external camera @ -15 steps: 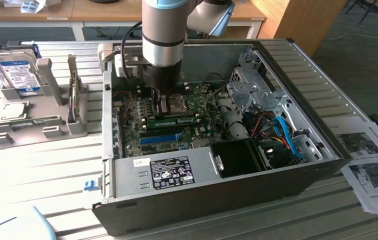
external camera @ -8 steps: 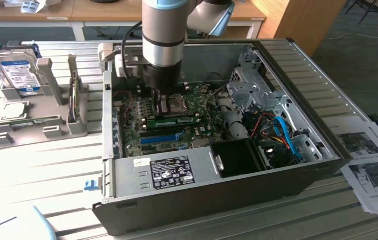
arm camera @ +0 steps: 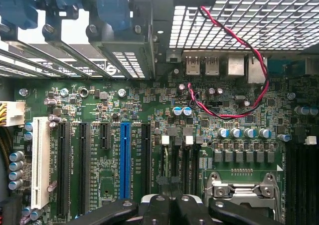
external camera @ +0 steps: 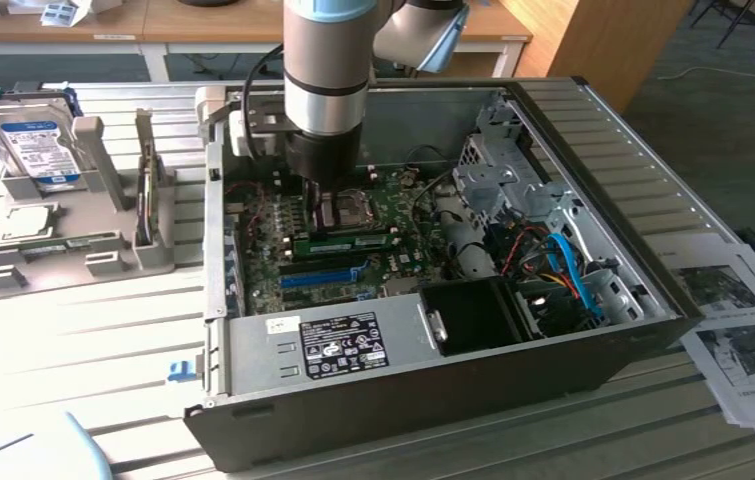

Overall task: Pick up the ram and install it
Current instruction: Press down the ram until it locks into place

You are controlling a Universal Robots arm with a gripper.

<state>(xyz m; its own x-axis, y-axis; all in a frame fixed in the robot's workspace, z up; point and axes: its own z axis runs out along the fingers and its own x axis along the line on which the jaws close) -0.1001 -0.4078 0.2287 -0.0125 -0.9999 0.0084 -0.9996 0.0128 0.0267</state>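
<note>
One open computer case [external camera: 617, 170] is seen lying on its side on a slatted table [external camera: 84, 330], and the robot arm is reached down into it. Inside the case, a green motherboard [external camera: 391, 265] is laid flat directly beneath the end effector [external camera: 313, 190]. A silver power supply [external camera: 350, 340] with a white-and-black label, a black fan [external camera: 477, 315] and a bundle of blue cables [external camera: 567, 268] are housed in the same case, farther from the end effector. A long blue slot [external camera: 320, 276] is set near the end effector, just past the ram.

The ram [external camera: 350, 243] is shown as a long, narrow green stick with a pale label and dark chips. It is placed inside the case on the motherboard, just beside the end effector and alongside the metal processor socket [external camera: 346, 210]. Whether it is fully seated in its slot cannot be told.

The end effector [arm camera: 169, 207] is clenched, with its black fingers [arm camera: 149, 210] pressed together, and nothing can be seen gripped between them. It is held low over the dark memory slots [arm camera: 182, 160] beside the processor socket [arm camera: 239, 190].

Well apart from the end effector, outside the case, a grey holder [external camera: 84, 260] is stood on the table, and a hard drive [external camera: 30, 145] with a blue-and-white label is propped upright in it.
</note>
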